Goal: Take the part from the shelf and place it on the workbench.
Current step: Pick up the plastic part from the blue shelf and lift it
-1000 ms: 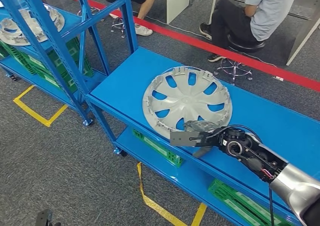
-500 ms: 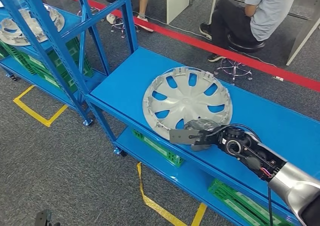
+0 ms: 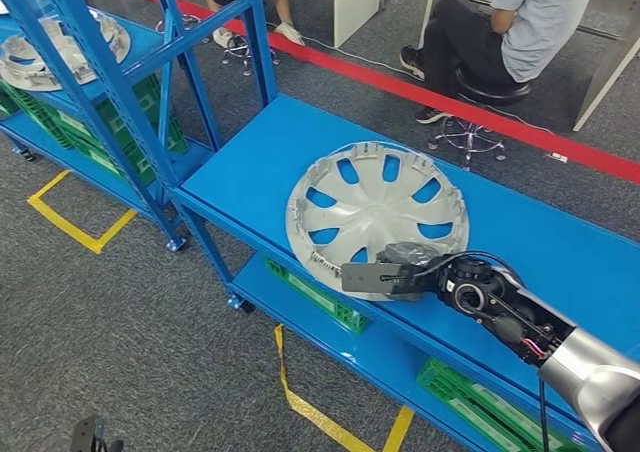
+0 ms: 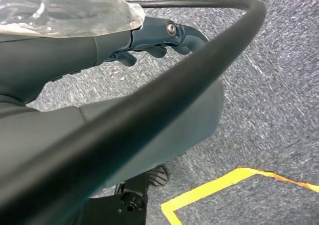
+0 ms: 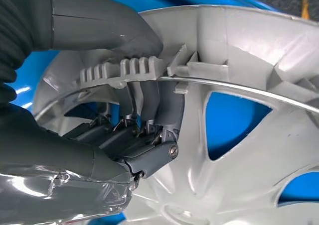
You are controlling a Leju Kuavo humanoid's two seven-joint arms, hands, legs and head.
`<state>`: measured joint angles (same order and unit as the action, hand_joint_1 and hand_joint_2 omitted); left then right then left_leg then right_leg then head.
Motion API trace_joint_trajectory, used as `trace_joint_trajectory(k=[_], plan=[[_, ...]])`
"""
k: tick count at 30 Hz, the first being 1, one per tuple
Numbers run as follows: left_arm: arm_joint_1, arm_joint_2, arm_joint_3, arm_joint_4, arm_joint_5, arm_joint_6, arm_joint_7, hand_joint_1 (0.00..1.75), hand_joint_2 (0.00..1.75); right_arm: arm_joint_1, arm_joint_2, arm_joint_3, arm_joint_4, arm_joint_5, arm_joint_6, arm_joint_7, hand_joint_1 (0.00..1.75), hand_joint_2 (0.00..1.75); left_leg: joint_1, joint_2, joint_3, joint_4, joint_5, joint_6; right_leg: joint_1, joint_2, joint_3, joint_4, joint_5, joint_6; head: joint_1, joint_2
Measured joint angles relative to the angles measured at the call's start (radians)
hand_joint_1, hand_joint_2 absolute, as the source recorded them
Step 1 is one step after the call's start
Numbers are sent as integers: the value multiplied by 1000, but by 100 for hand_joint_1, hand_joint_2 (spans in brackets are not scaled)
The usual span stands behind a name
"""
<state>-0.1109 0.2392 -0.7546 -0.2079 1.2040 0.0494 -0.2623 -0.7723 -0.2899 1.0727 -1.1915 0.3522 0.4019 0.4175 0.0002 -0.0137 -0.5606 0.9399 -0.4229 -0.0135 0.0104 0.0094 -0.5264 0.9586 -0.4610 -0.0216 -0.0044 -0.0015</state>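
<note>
A silver wheel cover [image 3: 377, 215], the part named in the task, is seen lying on the blue shelf [image 3: 249, 172], its near rim gripped by the robot's right hand [image 3: 398, 270]. The rim is pinched between the thick grey thumb [image 5: 109, 31] on one face and the darker fingers [image 5: 150, 105] hooked through to the inner side, a hold judged suited to a wide, thin disc that cannot be enclosed. The near edge appears slightly raised off the shelf, though how far cannot be told; the cover is judged to be at the lifting stage, not yet carried clear.

The grip itself is made plain in the right wrist view, where the ribbed clip tabs and the wire ring of the cover are shown pressed against the thumb; from the head view the hand is seen merely as a dark shape at the cover's near edge. What the head view supplies instead is the setting: a second wheel cover [image 3: 68, 47] on the far-left rack, green crates [image 3: 317, 294] on the lower shelf, yellow floor tape [image 3: 72, 227], and a seated person [image 3: 513, 32] beyond a red line.

The left hand [image 4: 158, 38] is shown in the left wrist view hanging over grey carpet, fingers curled inward with nothing held.
</note>
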Motion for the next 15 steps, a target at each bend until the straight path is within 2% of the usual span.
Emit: trace_joint_trajectory(k=[15], plan=[[0,0,0,0,10,-6,-3,0,0,11,0,-1,-1,16,10,-3,148,175,0,0,0,0,0,0,0,0,0,0,0,0,-1,0]])
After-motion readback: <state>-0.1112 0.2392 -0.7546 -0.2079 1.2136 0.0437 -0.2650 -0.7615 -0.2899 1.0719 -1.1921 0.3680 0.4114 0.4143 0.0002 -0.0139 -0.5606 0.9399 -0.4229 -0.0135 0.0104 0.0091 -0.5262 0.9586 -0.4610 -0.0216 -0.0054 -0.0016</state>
